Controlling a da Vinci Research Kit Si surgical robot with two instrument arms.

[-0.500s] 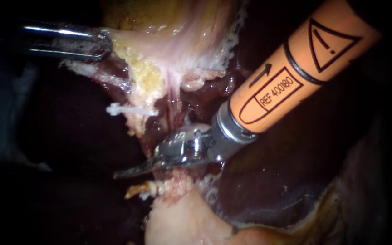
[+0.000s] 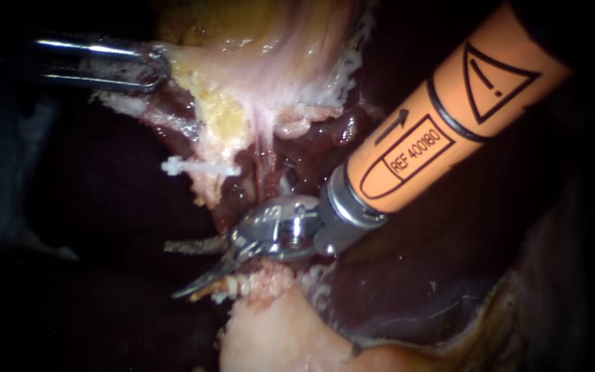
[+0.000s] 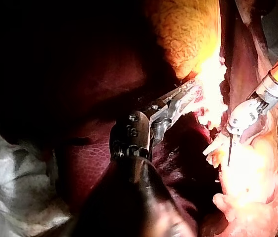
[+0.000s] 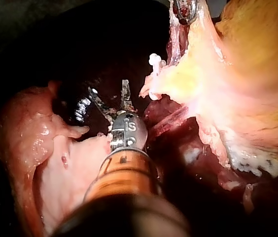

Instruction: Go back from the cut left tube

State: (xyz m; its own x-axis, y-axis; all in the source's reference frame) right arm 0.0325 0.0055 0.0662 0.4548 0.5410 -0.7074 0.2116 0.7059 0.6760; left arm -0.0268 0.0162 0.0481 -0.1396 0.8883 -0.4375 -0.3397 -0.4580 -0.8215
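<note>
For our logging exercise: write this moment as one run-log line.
left instrument: jaws shut on pale tissue | right instrument: jaws open, empty | clip: apart from both

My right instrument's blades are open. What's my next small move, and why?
Probably draw the right instrument back along its own shaft. Its blades stand open, nothing between them, close over the ragged pale tissue edge, with the white clip clear of them. The left instrument grips the upper tissue.

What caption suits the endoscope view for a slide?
Right instrument, blades open, below a white clip; left instrument grips pale tissue.
</note>
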